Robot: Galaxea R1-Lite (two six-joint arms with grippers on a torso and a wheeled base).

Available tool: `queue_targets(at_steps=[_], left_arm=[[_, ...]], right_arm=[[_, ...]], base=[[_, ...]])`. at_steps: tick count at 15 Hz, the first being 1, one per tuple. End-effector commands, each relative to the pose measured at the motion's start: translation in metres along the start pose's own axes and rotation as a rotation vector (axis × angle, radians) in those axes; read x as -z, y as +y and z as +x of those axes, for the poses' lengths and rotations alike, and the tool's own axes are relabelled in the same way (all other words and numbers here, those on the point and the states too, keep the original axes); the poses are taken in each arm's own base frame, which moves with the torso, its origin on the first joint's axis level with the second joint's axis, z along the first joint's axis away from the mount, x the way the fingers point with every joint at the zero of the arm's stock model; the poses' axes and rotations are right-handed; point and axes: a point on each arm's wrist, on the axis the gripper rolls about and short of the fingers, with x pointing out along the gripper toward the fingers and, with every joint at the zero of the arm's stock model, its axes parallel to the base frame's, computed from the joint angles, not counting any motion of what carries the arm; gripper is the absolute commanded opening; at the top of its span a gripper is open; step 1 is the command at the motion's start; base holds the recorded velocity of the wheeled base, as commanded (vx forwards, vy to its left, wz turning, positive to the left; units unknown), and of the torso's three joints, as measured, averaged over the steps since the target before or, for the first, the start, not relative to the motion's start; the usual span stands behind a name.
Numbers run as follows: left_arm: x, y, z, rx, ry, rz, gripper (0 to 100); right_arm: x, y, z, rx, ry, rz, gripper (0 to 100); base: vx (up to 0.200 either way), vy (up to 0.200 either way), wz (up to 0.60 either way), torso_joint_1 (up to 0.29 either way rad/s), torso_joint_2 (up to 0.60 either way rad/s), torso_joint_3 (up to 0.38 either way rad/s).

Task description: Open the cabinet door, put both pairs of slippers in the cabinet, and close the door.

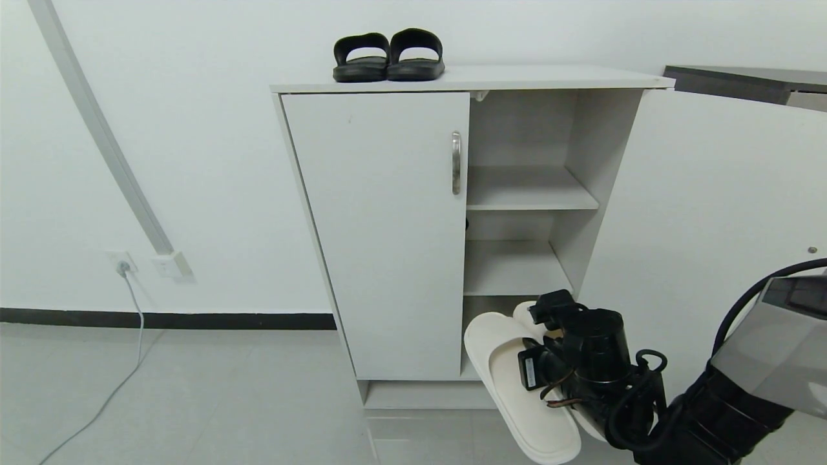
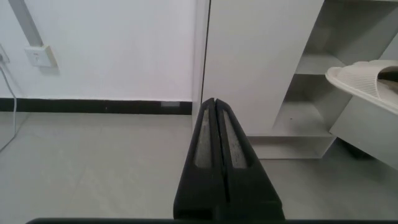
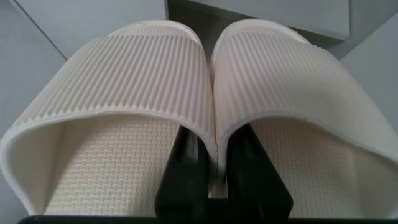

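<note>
Clamped on the white slippers (image 1: 510, 387), the right tool (image 1: 539, 339) holds them toes toward the cabinet's (image 1: 375, 232) open bottom shelf (image 1: 483, 309), just ahead.

white slippers (image 3: 124, 87): ribbed foam, seemingly | cabinet (image 1: 375, 226): matt laminate | handle (image 1: 456, 163): glossy metal

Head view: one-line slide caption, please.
Right gripper holds the white slippers before the open cabinet; black slippers sit on top.

wall: plain white painted wall (image 1: 194, 161), far | skirting: black baseboard strip (image 1: 161, 320) at its foot, left | floor: pale grey glossy tiled floor (image 1: 194, 400) | left: slanted grey conduit strip (image 1: 97, 129) meeting white junction box (image 1: 171, 265); white wall socket (image 1: 121, 261) just beside it; thin grey cable (image 1: 123, 381) trailing to floor | far right: dark grey flat slab (image 1: 736, 81)
</note>
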Motion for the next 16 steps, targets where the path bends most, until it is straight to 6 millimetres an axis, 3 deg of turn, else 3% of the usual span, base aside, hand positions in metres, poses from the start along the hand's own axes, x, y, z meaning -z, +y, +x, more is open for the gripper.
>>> queue_targets(at_steps=[1, 6, 9, 16], left_arm=[[0.001, 0.000, -0.001, 0.003, -0.011, 0.002, 0], [0.001, 0.000, -0.001, 0.004, -0.011, -0.004, 0], [0.001, 0.000, -0.001, 0.005, -0.011, -0.003, 0], [0.001, 0.000, -0.001, 0.003, -0.011, -0.003, 0]], right_arm=[[0.000, 0.000, 0.000, -0.003, 0.001, -0.002, 0], [0.000, 0.012, 0.017, 0.070, -0.034, 0.011, 0], [-0.019, 0.023, 0.036, 0.195, -0.124, 0.056, 0], [-0.024, 0.031, 0.037, 0.242, -0.149, 0.067, 0]], base=[[0.000, 0.000, 0.00, 0.000, 0.00, 0.000], [0.000, 0.000, 0.00, 0.000, 0.00, 0.000], [0.000, 0.000, 0.00, 0.000, 0.00, 0.000], [0.000, 0.000, 0.00, 0.000, 0.00, 0.000]])
